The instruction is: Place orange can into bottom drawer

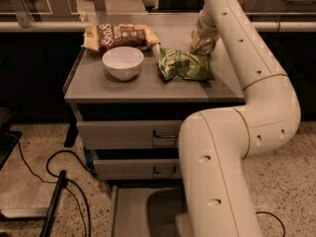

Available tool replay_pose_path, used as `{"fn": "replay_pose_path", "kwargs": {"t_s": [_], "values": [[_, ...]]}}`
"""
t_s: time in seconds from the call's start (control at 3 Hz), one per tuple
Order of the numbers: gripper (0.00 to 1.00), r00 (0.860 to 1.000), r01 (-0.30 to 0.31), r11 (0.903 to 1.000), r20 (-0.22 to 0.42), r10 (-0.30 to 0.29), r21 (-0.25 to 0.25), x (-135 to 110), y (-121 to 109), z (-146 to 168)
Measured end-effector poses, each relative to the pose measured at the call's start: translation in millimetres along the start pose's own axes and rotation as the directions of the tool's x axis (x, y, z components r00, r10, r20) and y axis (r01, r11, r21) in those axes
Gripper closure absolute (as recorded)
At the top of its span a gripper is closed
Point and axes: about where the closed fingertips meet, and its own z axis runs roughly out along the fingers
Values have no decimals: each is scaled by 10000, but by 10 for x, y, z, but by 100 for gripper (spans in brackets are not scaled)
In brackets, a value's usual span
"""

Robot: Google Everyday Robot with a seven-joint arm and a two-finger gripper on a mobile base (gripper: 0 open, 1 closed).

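The orange can (203, 42) is at the back right of the cabinet top, just behind the green snack bag (183, 64). It looks tilted, with its silver top facing me. My gripper (201, 33) is right at the can, reaching down from above, and is visible just left of my arm's upper link. The bottom drawer (132, 212) is pulled open at floor level. Its flat grey floor shows, and my arm's lower link covers its right part.
A white bowl (123, 61) and a brown snack bag (118, 35) sit on the left of the cabinet top (94, 88). The two upper drawers (123, 134) are closed. Black cables (59, 191) lie on the speckled floor to the left.
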Motion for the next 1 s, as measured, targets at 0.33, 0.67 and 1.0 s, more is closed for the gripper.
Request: {"fn": "replay_pose_path", "kwargs": {"t_s": [0.33, 0.67, 1.0], "values": [[100, 10000, 0, 10000, 0, 0, 0, 0, 0, 0], [100, 10000, 0, 10000, 0, 0, -1, 0, 0, 1], [100, 10000, -18, 9994, 89, 21, -359, 2, 57, 19]]}}
